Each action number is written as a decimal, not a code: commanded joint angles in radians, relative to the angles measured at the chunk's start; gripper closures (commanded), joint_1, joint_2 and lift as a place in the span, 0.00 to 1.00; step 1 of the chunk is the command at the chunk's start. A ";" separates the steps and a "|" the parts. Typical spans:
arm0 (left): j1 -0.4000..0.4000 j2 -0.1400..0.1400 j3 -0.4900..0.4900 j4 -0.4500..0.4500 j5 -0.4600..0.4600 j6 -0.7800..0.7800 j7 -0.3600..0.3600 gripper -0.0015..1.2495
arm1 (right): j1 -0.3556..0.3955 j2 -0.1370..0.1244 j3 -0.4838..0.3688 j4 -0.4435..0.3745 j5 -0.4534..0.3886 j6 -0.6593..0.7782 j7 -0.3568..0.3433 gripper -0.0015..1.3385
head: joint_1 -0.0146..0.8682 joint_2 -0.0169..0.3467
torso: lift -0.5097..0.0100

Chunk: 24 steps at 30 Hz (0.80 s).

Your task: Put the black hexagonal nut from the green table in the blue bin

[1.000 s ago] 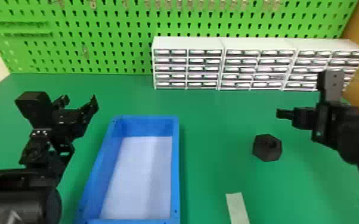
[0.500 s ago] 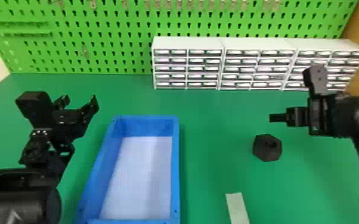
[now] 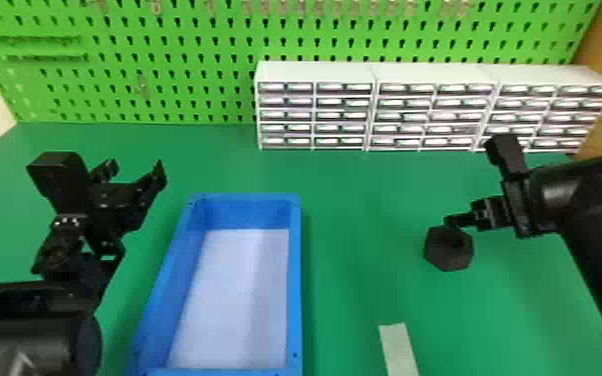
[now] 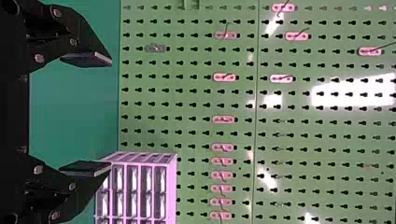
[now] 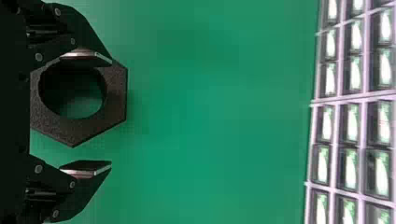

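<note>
The left claw hangs left of the blue bin, its fingers spread wide. Just right of that claw, the bin shows its pale, flat floor between blue walls. Beyond the right claw, white drawer cabinets reach leftward, pale shapes showing in their small compartments. The black hexagonal nut lies on the green table at the right claw's tips. The right claw is spread, one finger overlapping the nut's ring in its wrist view; whether they touch cannot be told.
</note>
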 commanded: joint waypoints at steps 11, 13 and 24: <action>0.000 0.002 0.002 0.001 0.000 0.002 0.000 0.37 | -0.065 0.029 -0.020 0.158 0.182 -0.049 0.108 0.36 | 0.79 0.19 | 0.79; 0.000 0.002 0.002 0.001 0.000 0.002 -0.002 0.37 | -0.068 0.032 -0.026 0.173 0.182 -0.059 0.108 0.36 | 0.79 0.19 | 0.79; -0.002 0.002 -0.001 0.001 -0.001 0.002 0.000 0.37 | -0.086 0.057 -0.057 0.253 0.202 -0.123 0.106 0.36 | 0.79 0.19 | 0.79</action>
